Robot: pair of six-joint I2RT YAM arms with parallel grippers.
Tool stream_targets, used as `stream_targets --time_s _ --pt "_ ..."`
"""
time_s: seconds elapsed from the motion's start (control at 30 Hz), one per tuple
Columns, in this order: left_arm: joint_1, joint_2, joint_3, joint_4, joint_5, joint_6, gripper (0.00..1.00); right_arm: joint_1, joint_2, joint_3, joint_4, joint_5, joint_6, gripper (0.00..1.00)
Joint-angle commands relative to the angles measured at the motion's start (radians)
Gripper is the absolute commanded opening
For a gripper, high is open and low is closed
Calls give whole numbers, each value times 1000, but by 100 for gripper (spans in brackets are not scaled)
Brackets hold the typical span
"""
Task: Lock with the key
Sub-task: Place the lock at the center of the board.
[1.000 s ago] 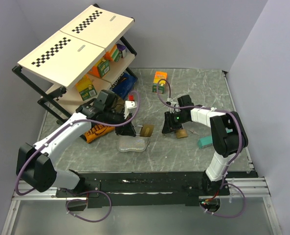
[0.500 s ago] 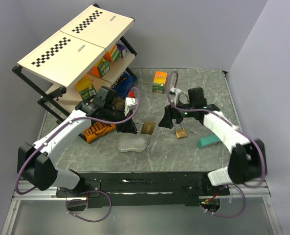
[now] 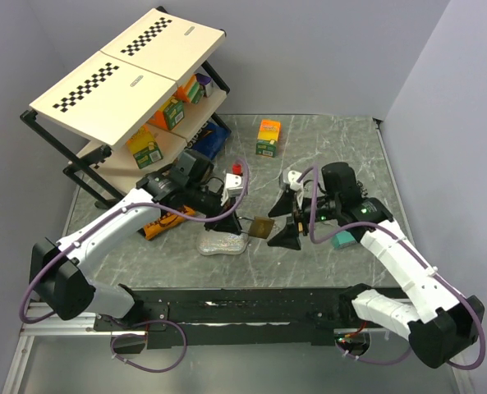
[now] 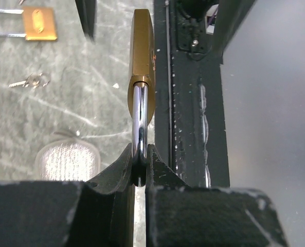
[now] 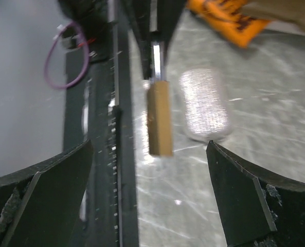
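**Right gripper springs wide and swings in on the lifted padlock**

Over the last second the right gripper (image 3: 290, 222) has gone from part-closed to fully apart, and its arm has swung away from the spot on the counter (image 3: 342, 148) where it was working. It now faces the padlock (image 4: 142, 56). The padlock shows between its fingers in the right wrist view. Meanwhile the left arm has carried the padlock up and toward the middle.

For the task, this probably means no key is in hand yet. A small key (image 4: 28, 81) on its ring lies on the counter, near a second padlock (image 4: 38, 23), so picking it up looks like the step ahead of any locking.

The left gripper (image 4: 139, 165) is clamped on the chrome shackle (image 4: 139, 113). It holds the padlock clear of the counter, over the near edge and just beside a silvery mesh dish (image 3: 222, 243), with the right gripper's spread fingers close in front.

The body is brass, seen edge-on and narrow, with a small red mark on one face. The keyhole is not visible, and whether the shackle is seated cannot be told.
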Motion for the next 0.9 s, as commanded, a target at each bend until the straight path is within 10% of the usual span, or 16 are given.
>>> stream_targets --time_s 0.0,0.33,0.43,0.67,0.87 --pt "-26 -36 84 89 85 13 1 46 -36 -30 45 8 16 95" --pt "-37 -55 83 95 71 -19 1 72 -45 -37 100 26 71 37" --pt "-37 -62 78 115 59 -51 11 73 -40 -15 109 18 100 4" --pt "118 -88 -4 375 60 -557 91 44 -80 -38 253 182 284 0" --pt "219 -111 -61 621 -9 -1003 96 12 -128 -84 476 486 502 0"
